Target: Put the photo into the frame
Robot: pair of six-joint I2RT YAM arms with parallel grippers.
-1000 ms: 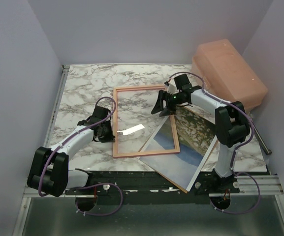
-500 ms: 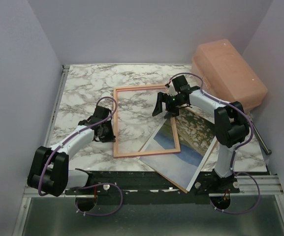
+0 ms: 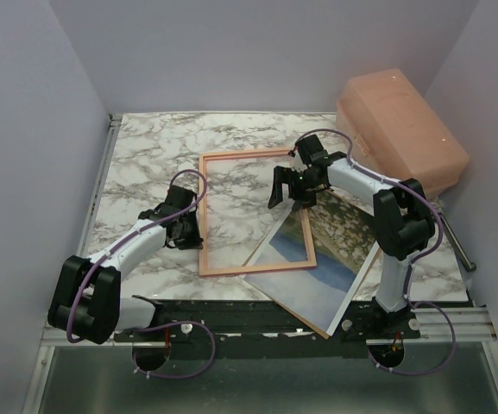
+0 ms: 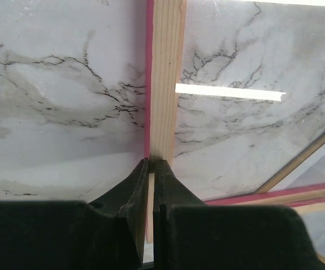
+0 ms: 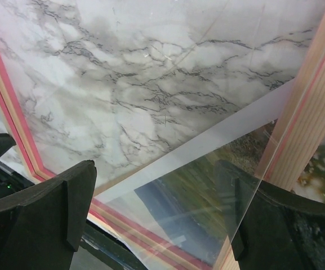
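Left fingers point(image 4: 129, 194) pinching orange-tan wooden rectangular frame point(image 3: 247, 154), left rail | right fingers point(image 5: 61, 208) spread wide over landscape-printed paper photo point(image 3: 339, 246)

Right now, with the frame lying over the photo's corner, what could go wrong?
The frame overlaps the photo; sliding either may crease the paper.
The open right end effector hangs over both; closing could pinch them together.
The shut left end effector touches only the frame's edge, so it may pivot.
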